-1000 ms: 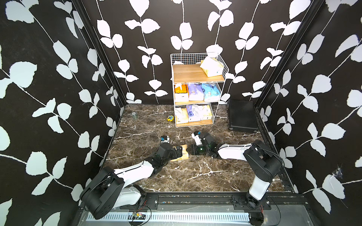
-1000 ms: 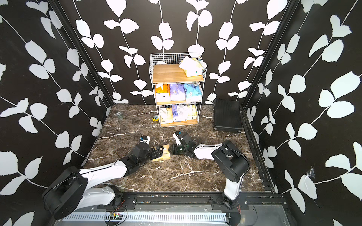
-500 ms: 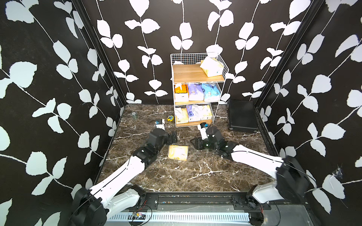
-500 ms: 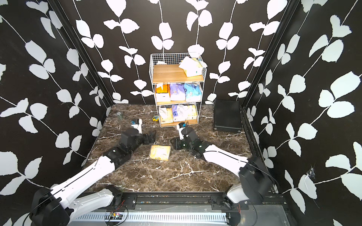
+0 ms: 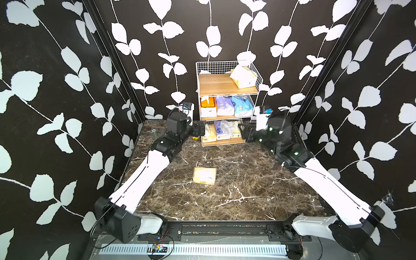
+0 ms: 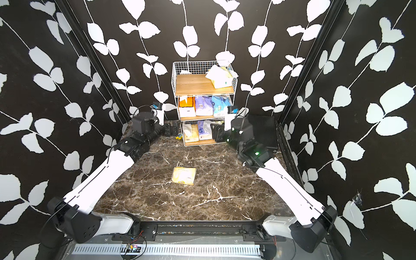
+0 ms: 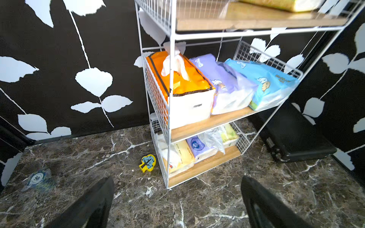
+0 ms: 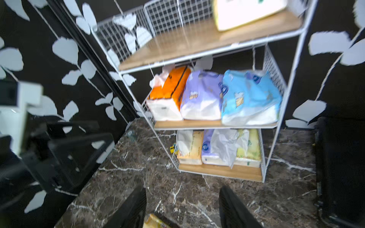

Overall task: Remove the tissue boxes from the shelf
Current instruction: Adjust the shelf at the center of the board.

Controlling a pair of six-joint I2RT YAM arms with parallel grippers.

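Observation:
The white wire shelf stands at the back wall. A pale yellow tissue pack lies on its top board. The middle board holds an orange-and-white box, a lilac pack and a light blue pack. More packs fill the bottom board. One yellow pack lies flat on the marble floor, apart from both arms. My left gripper is open and empty left of the bottom board. My right gripper is open and empty at its right.
A flat black ribbed case lies right of the shelf against the wall. A small yellow-blue tree-shaped piece sits by the shelf's left foot. A clear-wrapped stack of round tokens lies near the left back corner. Patterned walls close three sides.
Both arms rose from the yellow pack on the floor and reached back to the shelf. The right gripper opened wider. The pack stayed on the floor.

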